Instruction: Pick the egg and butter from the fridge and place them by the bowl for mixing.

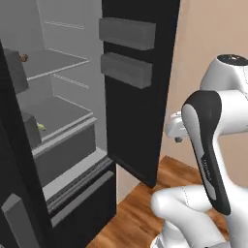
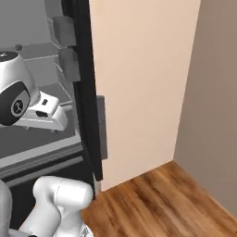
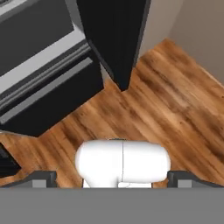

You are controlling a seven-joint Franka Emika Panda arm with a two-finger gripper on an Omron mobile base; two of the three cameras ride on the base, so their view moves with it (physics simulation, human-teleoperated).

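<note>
Left base view: the fridge [image 1: 72, 121] stands open, its black door [image 1: 135, 92] swung out toward the arm and carrying two grey bins [image 1: 127, 33]. The near door edge on the left cuts off part of the grey shelves. The egg [image 1: 23, 57] is a tiny brown ball at the left end of the upper shelf, just beside a dark grey block. The butter [image 1: 41, 127] is a short yellow-olive sliver on the lower shelf [image 1: 63, 114], just beside a dark grey block that covers its left end; it is too small to make out more. The arm [image 1: 208, 145] fills the right side, and the hand behind it is mostly blocked. A faint line of writing runs along the arm's dark band, too blurred to read.

Right base view: the door [image 2: 85, 88] is seen edge-on, with a beige wall [image 2: 139, 88] and wood floor [image 2: 166, 203] to its right. The arm's dark joint and white hand hide much of the fridge interior. A small dark speck sits on the upper shelf at the left; I cannot tell what it is.

Hand view: the camera looks down at the floor [image 3: 175, 109], the door's lower corner [image 3: 118, 52] and the fridge's dark lower drawers [image 3: 48, 87]. The gripper [image 3: 112, 179] shows two tips far apart at the bottom corners, spread wide and holding nothing.
</note>
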